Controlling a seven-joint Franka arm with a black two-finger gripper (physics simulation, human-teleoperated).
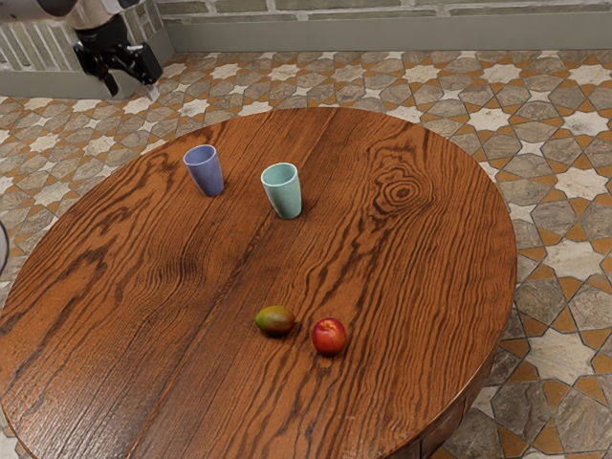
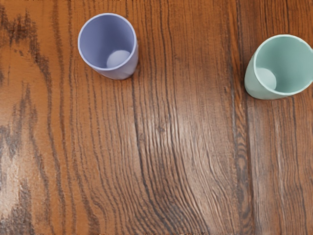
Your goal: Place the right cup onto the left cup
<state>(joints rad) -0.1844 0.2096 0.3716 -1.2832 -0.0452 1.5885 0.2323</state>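
Currently, our pincer (image 1: 133,89): spread wide, gripping nothing, high at the exterior view's left
Blue cup (image 1: 204,172): upright on our table (image 1: 421,296), far
Mint cup (image 1: 283,191): upright, near blue, toward the exterior view's right
Nearer us: green-brown fruit (image 1: 275,321), red fruit (image 1: 329,337)

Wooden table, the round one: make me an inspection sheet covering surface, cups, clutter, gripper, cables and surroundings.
Surface: round wooden table, strong dark grain, no spill seen.
Job's things: blue-violet cup and mint-green cup, both upright, mouths up, apart, empty inside; not stacked.
Clutter: mango-like fruit and round red fruit, close together, well away from both cups.
Gripper: black gripper, fingers apart, nothing between them.
Cables: nothing seen.
Surroundings: patterned tile floor; brick wall with plain grey skirting.
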